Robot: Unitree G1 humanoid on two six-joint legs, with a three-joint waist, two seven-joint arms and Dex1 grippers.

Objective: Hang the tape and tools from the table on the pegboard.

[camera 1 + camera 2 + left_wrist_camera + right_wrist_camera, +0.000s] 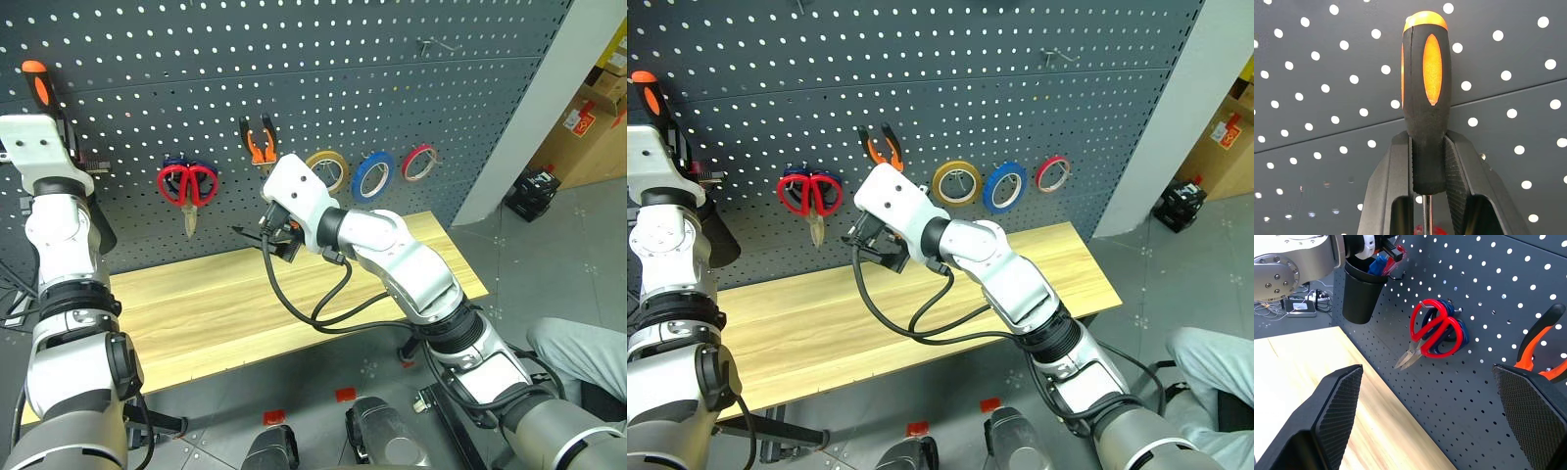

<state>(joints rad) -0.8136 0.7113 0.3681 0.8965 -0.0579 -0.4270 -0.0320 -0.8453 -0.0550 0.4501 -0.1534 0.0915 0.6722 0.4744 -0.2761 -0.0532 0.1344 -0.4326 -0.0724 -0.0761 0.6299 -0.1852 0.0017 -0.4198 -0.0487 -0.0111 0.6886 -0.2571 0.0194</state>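
A dark grey pegboard [294, 88] stands along the back edge of a light wood table [225, 304]. The left gripper [1427, 166] is raised near the pegboard's left edge, its two black fingers pinching the black-and-orange handle of a screwdriver [1426, 93], handle end up. The right gripper [257, 233] hovers above the middle of the table, fingers spread wide and holding nothing. On the pegboard hang red-handled scissors [187, 186] over a blue-handled pair, then orange-handled pliers [259, 139], a yellow roll [327, 170], the blue tape [373, 175] and a red roll [419, 162]. A black cup [1361, 293] hangs near the left edge.
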